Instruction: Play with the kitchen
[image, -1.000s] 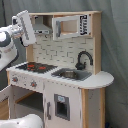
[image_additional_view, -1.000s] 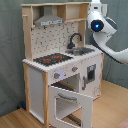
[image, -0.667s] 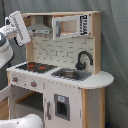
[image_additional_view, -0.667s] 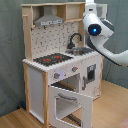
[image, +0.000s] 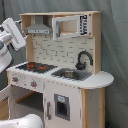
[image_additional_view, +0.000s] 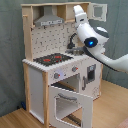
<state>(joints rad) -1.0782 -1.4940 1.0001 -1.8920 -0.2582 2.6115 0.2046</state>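
One white arm (image_additional_view: 92, 37) is moving sideways near the upper shelf of the play kitchen (image: 60, 70); its grip state is impossible to tell. Nothing is being touched, so it is probably seeking another feature.

No text, number or brand can be read anywhere on the kitchen (image: 60, 75); only a pale label with dark marks sits on its upper right panel (image: 84, 24) in the first exterior view, and its marks are too blurred to read.
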